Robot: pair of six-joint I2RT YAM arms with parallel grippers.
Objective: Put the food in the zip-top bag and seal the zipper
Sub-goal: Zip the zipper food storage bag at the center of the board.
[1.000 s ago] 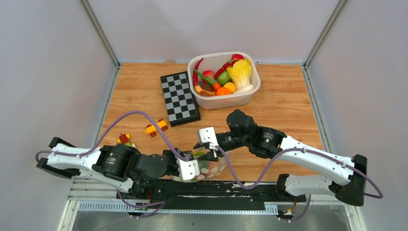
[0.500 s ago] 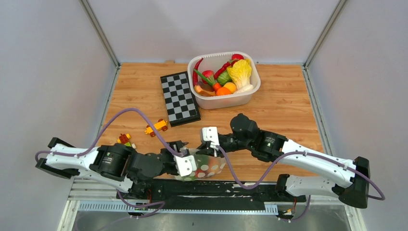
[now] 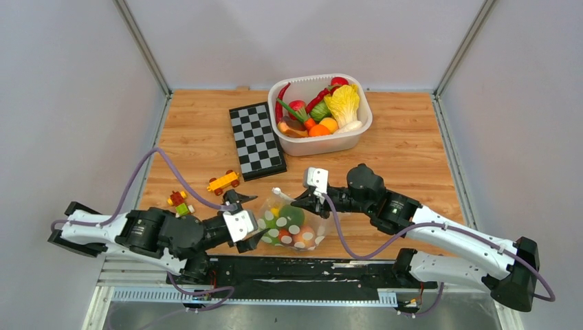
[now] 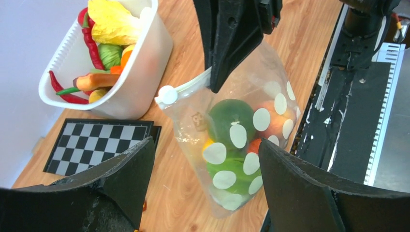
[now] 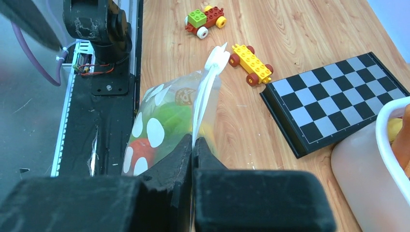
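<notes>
Pinching the zipper (image 5: 205,92) of the zip-top bag (image 3: 294,232), the right gripper (image 3: 303,204) is holding its fingers pressed flat together on the strip, where a second ago they were standing half apart; the white slider tab (image 4: 167,94) is sitting at the strip's free end, the end toward the chessboard (image 3: 256,139); the left gripper (image 3: 251,220) is now standing spread wide, its fingers in the air beside the bag and gripping nothing, whereas a second ago it was nearly closed and crowding against the right one over the pouch; the left arm is lying drawn back leftward, and the right gripper is sitting farther right than before; the bag, earlier mostly hidden under both grippers, is now showing almost whole, held up by its zipper nearer the arms than the chessboard's near right corner; inside it the food (image 4: 230,120) is showing through the dots, a green piece uppermost with orange, red and yellow pieces beside it; the remaining food (image 3: 323,103) is lying heaped in the white tub (image 3: 323,145), which is standing just right of the chessboard's far end, unmoved; the yellow toy car (image 3: 223,181) is resting just beside the chessboard's near left corner, and the red and green toy car (image 3: 177,200) is sitting farther left and nearer, both where they were before.
</notes>
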